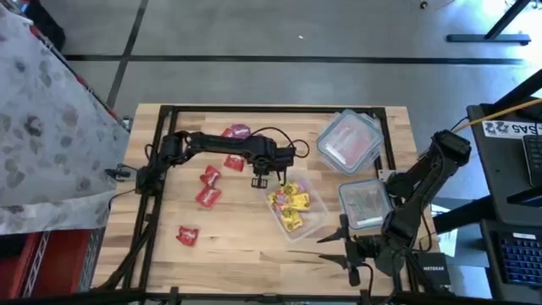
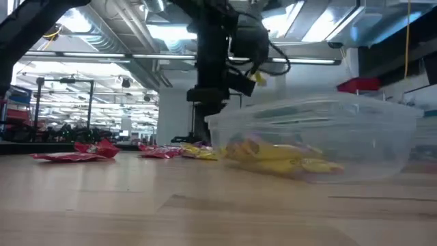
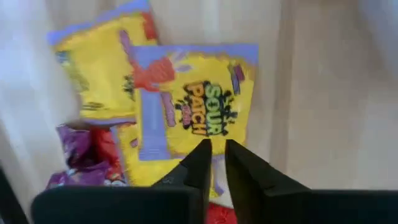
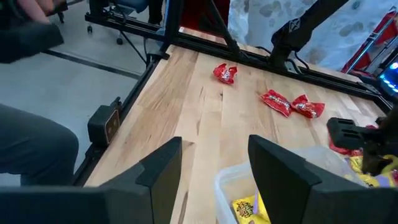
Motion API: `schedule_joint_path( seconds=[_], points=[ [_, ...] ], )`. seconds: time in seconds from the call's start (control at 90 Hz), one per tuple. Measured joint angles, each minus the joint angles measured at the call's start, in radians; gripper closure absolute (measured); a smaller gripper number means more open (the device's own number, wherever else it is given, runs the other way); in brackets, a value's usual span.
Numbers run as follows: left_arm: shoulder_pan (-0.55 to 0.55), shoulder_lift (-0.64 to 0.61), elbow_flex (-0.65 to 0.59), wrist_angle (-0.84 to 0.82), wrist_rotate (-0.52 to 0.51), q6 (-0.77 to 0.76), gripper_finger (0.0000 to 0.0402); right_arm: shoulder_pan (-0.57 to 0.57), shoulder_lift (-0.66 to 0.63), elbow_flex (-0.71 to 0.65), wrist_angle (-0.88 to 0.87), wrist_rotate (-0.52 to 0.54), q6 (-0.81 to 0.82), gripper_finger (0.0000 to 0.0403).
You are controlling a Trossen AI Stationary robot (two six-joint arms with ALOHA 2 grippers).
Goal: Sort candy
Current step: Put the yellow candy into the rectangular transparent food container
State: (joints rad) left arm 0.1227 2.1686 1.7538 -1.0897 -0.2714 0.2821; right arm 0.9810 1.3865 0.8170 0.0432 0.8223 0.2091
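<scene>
Wooden worktop (image 1: pixel 246 241) is spanned by two dark arms. Near its middle a clear tub (image 1: pixel 306 222) is seen, with yellow candy packets (image 1: pixel 290 203) lying inside it. Two more clear containers, a red-filled one (image 1: pixel 349 141) and a lidded one (image 1: pixel 365 203), are set toward the right side. Red candy packets (image 1: pixel 209 186) are scattered on the bare wood to the left of the tub. The left gripper (image 1: pixel 269 180) is held over the tub's far-left edge, above a yellow packet (image 3: pixel 199 106), its jaws nearly pressed together with nothing pinched. The right gripper (image 4: pixel 214 168) is parked at the front right, jaws spread wide.
</scene>
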Motion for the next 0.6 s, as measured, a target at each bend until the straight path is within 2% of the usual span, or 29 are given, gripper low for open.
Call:
schedule_joint_path(
  seconds=[0.2,0.356,0.467,0.6],
  points=[
    [0.038,0.001,-0.074,0.080,0.008,0.019,0.0273,0.000,0.000,0.000,-0.002,0.000,0.000,0.0231],
    [0.058,0.000,-0.109,0.184,0.029,-0.036,0.0242,0.000,0.000,0.000,-0.005,0.000,0.001,0.0231],
    [0.062,-0.002,-0.121,0.205,0.032,-0.044,0.0255,0.000,0.000,0.000,-0.009,0.000,0.003,0.0231],
    [0.051,-0.002,-0.126,0.209,0.048,-0.063,0.0321,0.000,0.000,0.000,-0.009,0.000,0.004,0.0231]
  ],
)
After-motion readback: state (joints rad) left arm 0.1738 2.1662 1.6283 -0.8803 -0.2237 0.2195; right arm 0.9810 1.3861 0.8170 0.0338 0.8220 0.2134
